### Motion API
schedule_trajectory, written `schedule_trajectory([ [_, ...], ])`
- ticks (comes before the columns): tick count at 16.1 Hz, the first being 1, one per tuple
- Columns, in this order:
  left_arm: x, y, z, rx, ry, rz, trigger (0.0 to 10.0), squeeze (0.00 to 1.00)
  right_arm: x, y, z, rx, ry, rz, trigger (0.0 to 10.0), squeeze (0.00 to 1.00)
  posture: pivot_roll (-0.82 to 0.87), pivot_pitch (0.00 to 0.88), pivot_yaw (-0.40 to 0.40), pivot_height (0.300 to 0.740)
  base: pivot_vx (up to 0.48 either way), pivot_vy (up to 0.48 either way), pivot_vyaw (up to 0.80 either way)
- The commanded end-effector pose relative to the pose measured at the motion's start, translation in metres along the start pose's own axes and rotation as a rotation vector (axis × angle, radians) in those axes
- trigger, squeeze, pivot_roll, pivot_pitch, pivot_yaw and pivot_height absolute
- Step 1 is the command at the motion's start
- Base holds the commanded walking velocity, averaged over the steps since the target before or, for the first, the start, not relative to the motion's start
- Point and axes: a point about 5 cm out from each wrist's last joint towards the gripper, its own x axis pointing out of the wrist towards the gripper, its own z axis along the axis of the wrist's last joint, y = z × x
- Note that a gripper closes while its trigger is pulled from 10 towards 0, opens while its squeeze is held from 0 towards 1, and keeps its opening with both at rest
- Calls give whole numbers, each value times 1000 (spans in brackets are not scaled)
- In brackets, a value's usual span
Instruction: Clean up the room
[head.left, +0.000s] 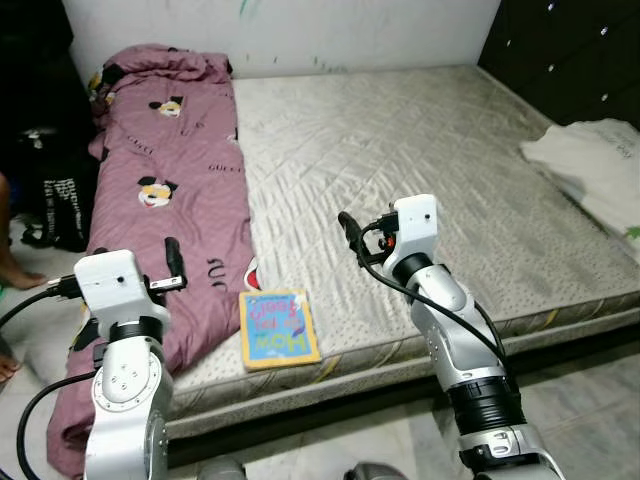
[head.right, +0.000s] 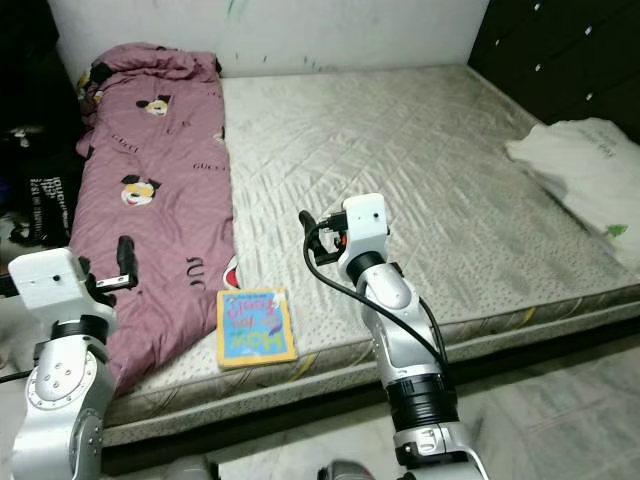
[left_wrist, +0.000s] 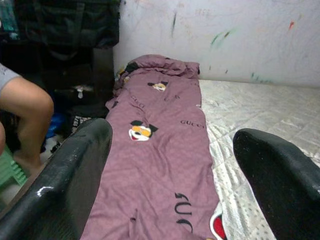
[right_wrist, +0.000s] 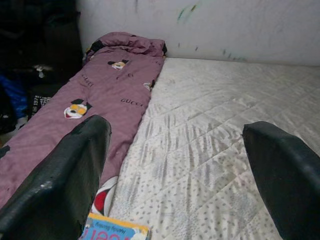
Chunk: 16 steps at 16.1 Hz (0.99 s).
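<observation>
A mauve blanket (head.left: 185, 190) with cartoon-mouse prints lies lengthwise along the left side of the grey quilted mattress (head.left: 430, 160) and spills over its front corner. Beside the blanket, at the mattress's front edge, lies a yellow-and-blue picture book (head.left: 279, 327), flat and face up. My left gripper (head.left: 175, 262) hovers over the blanket's near end, open, with nothing between its fingers (left_wrist: 75, 165). My right gripper (head.left: 350, 235) hangs open above the mattress, just right of and beyond the book (right_wrist: 115, 232), also holding nothing.
A white pillow (head.left: 595, 165) lies on the mattress's right edge, below a dark headboard (head.left: 570, 50). Black bags (head.left: 55, 195) stand on the floor left of the bed. A person's leg (left_wrist: 25, 107) and foot (head.left: 15, 272) are beside them.
</observation>
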Motion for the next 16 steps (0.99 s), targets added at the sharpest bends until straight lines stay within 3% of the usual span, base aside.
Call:
schedule_trajectory([
  [1,0,0,-1,0,13,0,10000,0,2,1,4,-4,-9,10,10000,0,-38,0,-27,660,0,0,0],
  [7,0,0,-1,4,13,-3,10000,0,3,1,2,-3,4,13,10000,0,-39,0,-26,660,0,0,0],
  [14,0,-1,-1,3,12,2,10000,0,3,2,0,-11,13,24,10000,0,-37,0,-34,580,0,0,0],
  [16,0,-1,-1,7,14,7,10000,0,3,2,-1,-12,19,25,10000,0,-37,0,-34,580,0,0,0],
])
